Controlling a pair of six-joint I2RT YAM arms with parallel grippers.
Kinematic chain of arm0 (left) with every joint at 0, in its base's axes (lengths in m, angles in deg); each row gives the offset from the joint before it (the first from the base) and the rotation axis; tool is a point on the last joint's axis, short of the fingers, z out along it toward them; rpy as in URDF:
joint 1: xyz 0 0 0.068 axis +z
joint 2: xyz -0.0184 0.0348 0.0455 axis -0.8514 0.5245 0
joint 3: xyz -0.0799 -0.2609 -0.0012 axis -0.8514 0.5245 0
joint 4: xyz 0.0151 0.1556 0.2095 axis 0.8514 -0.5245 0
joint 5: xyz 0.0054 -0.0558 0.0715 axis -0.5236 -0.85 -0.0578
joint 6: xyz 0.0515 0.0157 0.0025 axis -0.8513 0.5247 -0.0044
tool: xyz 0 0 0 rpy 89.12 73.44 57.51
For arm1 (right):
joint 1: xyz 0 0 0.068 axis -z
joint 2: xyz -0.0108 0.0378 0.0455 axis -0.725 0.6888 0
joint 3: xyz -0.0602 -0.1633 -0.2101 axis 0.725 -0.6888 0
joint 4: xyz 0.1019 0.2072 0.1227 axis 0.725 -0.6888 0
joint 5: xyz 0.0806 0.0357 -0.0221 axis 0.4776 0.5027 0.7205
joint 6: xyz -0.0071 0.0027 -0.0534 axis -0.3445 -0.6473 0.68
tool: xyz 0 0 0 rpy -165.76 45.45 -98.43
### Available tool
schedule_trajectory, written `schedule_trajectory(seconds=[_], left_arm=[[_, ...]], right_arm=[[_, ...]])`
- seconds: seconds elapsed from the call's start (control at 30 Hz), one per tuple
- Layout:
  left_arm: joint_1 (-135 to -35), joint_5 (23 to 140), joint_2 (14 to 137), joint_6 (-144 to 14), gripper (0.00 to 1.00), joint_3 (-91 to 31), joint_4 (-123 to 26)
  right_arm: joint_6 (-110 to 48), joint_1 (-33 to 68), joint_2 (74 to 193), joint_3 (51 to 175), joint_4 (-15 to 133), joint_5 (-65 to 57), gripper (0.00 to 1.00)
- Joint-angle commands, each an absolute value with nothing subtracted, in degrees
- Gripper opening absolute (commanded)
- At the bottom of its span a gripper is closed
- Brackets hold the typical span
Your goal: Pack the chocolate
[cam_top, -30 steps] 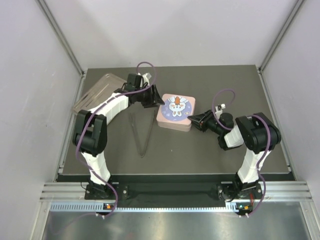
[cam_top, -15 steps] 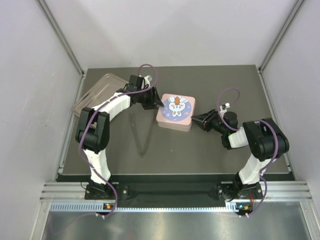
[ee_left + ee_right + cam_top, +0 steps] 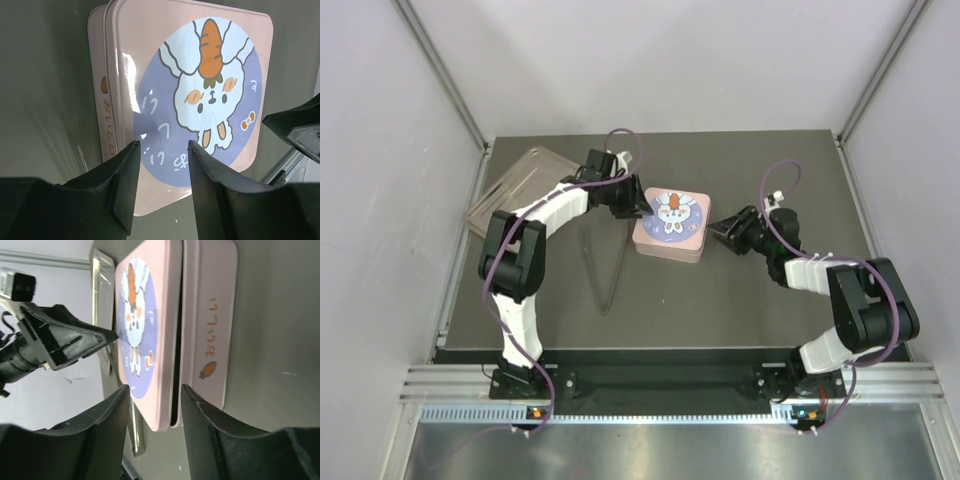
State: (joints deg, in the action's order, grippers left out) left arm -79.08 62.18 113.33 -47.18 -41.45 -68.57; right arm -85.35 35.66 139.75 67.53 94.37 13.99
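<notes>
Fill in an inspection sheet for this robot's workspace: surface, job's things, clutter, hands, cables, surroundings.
Surface: dark grey table.
Job's things: chocolate, nothing seen; pink square tin with rabbit lid, lid on, slight gap along one side.
Clutter: metal tongs left of the tin; clear plastic tray far left.
Hands: left hand open at the tin's left edge; right hand open beside its right side; both empty.
Cables: purple cables loop above both arms, clear of the tin.
Surroundings: pale walls, aluminium frame posts.

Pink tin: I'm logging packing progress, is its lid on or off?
On, but not fully seated: the right wrist view shows a dark gap between the lid and the base.
</notes>
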Motion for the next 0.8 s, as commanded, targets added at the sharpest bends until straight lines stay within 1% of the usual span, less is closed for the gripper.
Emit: schedule_trajectory(seconds=[0.0,0.27,0.43,0.57,0.7,0.77], left_arm=[[-79.90,61.71,114.00,-48.55,0.48,-44.16,-67.69],[-80.69,61.10,114.27,-48.11,0.45,-45.48,-67.60],[-80.96,61.80,112.07,-48.19,0.46,-46.36,-68.13],[-80.96,66.71,110.05,-49.77,0.47,-48.38,-71.11],[-80.87,75.92,110.39,-52.58,0.48,-50.14,-74.89],[-80.87,77.52,111.44,-53.99,0.49,-51.45,-76.65]], right_arm=[[-81.69,36.01,137.81,69.46,90.98,12.25,0.46],[-78.70,36.01,136.14,70.86,87.03,11.02,0.46],[-77.73,36.01,135.61,71.39,85.62,10.31,0.46],[-77.29,36.01,135.26,71.48,85.36,9.96,0.46],[-76.59,36.01,134.99,71.57,84.66,9.79,0.47],[-76.24,36.01,134.91,71.65,84.48,9.70,0.47]])
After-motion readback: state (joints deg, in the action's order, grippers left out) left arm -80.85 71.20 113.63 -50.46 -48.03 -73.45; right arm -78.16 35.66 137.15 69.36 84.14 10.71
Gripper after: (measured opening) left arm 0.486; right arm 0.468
